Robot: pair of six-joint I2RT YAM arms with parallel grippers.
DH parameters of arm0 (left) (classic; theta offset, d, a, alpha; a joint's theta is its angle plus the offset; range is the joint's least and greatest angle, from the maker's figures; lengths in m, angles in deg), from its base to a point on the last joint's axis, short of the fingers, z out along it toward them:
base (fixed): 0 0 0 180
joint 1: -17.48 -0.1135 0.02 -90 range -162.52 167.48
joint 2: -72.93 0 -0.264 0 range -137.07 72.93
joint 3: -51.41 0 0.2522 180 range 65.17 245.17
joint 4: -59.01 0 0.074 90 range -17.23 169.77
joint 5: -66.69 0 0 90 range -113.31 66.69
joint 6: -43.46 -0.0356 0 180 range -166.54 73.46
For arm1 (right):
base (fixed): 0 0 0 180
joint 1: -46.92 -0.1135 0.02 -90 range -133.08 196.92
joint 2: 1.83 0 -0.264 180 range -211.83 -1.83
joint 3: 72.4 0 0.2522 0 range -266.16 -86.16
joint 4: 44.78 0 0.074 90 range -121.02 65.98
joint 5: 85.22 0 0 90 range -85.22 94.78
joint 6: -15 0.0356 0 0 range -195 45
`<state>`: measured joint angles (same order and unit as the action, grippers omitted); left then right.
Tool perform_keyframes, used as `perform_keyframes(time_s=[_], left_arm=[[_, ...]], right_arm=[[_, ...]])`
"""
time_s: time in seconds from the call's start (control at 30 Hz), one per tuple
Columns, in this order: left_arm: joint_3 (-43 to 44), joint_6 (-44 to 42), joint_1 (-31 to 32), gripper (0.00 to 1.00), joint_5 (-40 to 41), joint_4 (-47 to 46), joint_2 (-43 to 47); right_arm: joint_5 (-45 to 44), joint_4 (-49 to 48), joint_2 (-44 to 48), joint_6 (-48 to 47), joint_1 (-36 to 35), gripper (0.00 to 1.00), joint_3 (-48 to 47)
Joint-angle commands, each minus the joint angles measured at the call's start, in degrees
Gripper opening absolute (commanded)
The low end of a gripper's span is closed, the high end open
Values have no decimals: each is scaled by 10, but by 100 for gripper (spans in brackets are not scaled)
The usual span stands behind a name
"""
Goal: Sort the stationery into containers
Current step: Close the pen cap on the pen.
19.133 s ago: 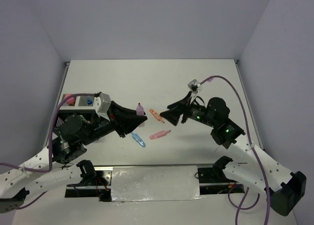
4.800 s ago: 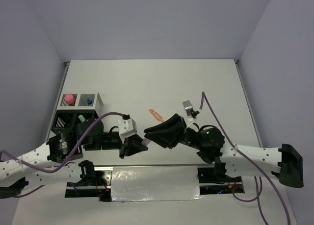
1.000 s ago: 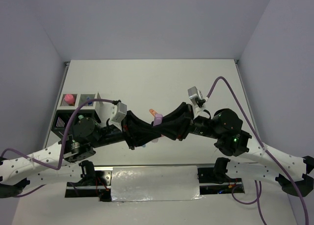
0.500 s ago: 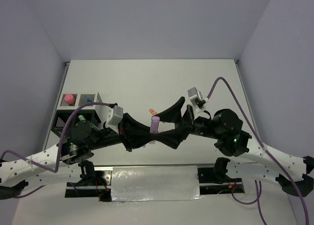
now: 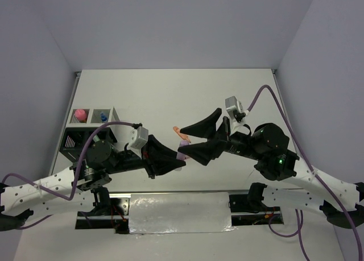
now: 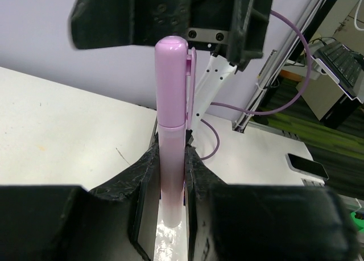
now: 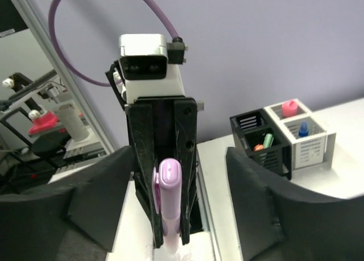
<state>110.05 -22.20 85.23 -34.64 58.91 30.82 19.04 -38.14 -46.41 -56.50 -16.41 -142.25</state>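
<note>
Pen (image 6: 170, 130) now held by left gripper (image 6: 170, 154) alone, right gripper (image 5: 183, 141) apparently clear

We see a white worktop (image 5: 170, 96). Directly on it, close to its left edge, stands the organizer (image 5: 72, 140), with square white-walled compartments at the back and black slatted ones in front. Toward the middle lies an orange pen (image 5: 177, 129), partly hidden and well apart from the organizer.

Left gripper (image 5: 176, 159) clamped on purple pen (image 5: 182, 155), near centre; right gripper (image 5: 184, 144) spread wide, just right; organizer (image 5: 73, 140) at left.
</note>
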Motion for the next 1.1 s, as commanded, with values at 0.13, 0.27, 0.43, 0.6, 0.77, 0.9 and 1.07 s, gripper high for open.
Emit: perform_keyframes(time_s=[0.13,0.27,0.43,0.6,0.77,0.9,1.07], left_arm=[[13,-1,2,0,-1,-32,1],[23,-4,2,0,0,-29,0],[49,-35,1,0,-10,-19,-5],[81,-68,-30,0,-67,-20,-8],[128,-72,-87,0,-112,-30,-31],[151,-61,-118,0,-148,-44,-53],[148,-29,-163,0,-185,-82,-52]], right_arm=[[49,-23,-4,2,0,50,-6],[58,-50,-3,21,0,17,31],[67,-64,2,29,1,0,82],[164,-76,-1,40,43,0,121],[203,-101,-24,55,69,0,165],[209,-135,-48,63,74,0,205],[216,-174,-74,75,76,0,242]])
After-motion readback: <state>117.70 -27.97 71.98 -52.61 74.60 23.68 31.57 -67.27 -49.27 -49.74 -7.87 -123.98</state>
